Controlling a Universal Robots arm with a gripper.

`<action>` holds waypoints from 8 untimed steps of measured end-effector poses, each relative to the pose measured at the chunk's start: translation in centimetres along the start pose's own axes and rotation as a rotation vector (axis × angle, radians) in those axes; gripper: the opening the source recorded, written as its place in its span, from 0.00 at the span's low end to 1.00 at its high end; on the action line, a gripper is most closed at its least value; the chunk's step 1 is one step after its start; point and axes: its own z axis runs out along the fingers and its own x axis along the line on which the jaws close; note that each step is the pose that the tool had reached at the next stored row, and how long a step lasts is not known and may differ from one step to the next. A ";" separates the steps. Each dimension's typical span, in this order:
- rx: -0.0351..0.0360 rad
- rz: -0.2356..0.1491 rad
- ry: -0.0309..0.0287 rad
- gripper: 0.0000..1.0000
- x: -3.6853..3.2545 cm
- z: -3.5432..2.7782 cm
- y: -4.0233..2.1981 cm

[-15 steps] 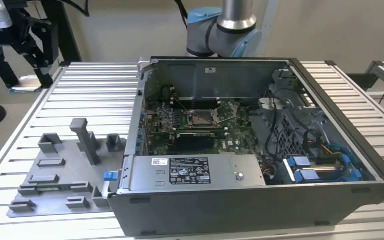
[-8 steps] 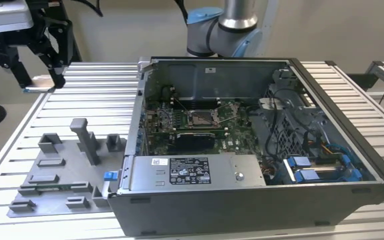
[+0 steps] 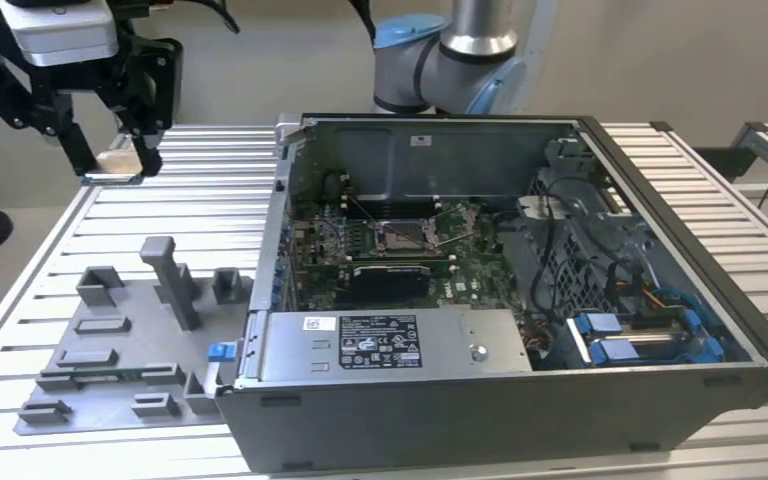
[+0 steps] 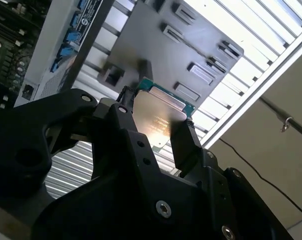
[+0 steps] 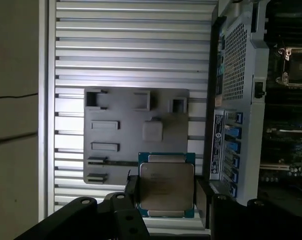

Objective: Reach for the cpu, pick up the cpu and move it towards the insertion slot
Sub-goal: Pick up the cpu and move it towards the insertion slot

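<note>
My gripper (image 3: 111, 170) hangs high above the slatted table at the exterior view's left, well clear of the computer case. It is shut on the cpu (image 5: 166, 185), a flat silvery square chip with a thin rim, held level by two opposite edges between the black fingers (image 5: 131, 194). In the second wrist view the cpu (image 4: 158, 114) sits between the same pads, with the gripper (image 4: 155, 126) closed around it. The insertion slot (image 3: 402, 236), a silver-framed socket with a wire lever, lies on the green board inside the open case. The first wrist view shows the slot (image 5: 293, 65) off to one side.
A grey fixture plate (image 3: 111, 345) with upright blocks lies on the table below the gripper and beside the case. The open computer case (image 3: 651, 230) has tall walls, cables and blue connectors. The arm's base (image 3: 458, 50) stands behind the case.
</note>
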 end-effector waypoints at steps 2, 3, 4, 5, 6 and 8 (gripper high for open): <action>0.0000 0.000 0.0008 0.00 -0.68 -0.02 -0.01; 0.0000 0.000 0.0010 0.00 -0.99 -0.02 -0.01; 0.0000 0.000 0.0014 0.00 -1.30 -0.03 -0.02; 0.0001 0.000 0.0018 0.00 -1.62 -0.04 -0.03; 0.0001 0.000 0.0021 0.00 -1.93 -0.05 -0.03; 0.0000 0.000 0.0028 0.00 -2.53 -0.06 -0.04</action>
